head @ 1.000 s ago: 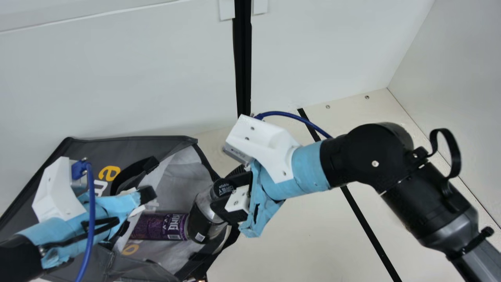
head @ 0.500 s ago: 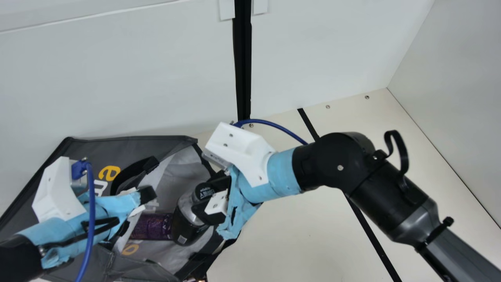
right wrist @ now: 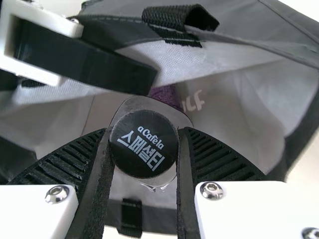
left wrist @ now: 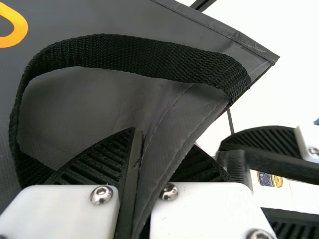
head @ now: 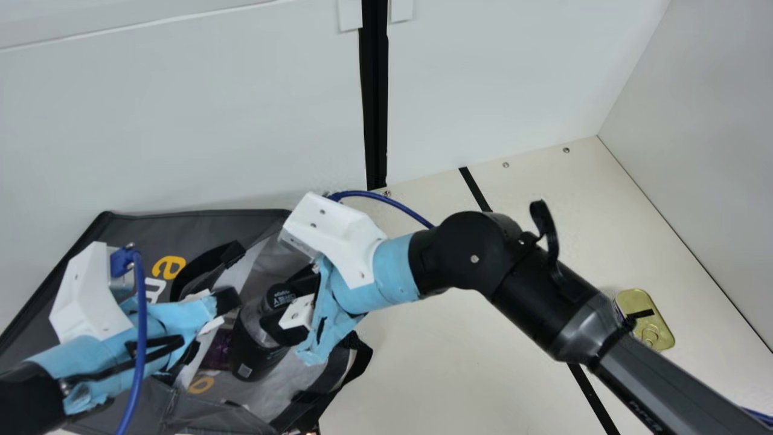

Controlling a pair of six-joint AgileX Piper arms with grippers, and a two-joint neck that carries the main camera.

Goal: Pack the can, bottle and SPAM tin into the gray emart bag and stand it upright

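My R jaws (right wrist: 145,131), snug round the bottle (head: 256,356) cap (right wrist: 143,144), just took it deeper into the bag (head: 199,220), by the can (head: 217,351); L jaws (left wrist: 157,149) pinch bag edge. SPAM tin (head: 660,331) on surface (head: 471,374), prob. next.

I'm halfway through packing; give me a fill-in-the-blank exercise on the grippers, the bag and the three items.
The ____ gripper is shut on the edge of the gray emart bag.
The right gripper holds the bottle by its black ____.
The can inside the bag is ____ in color.
The gold SPAM ____ lies on the table.

Missing words: left; cap; purple; tin.
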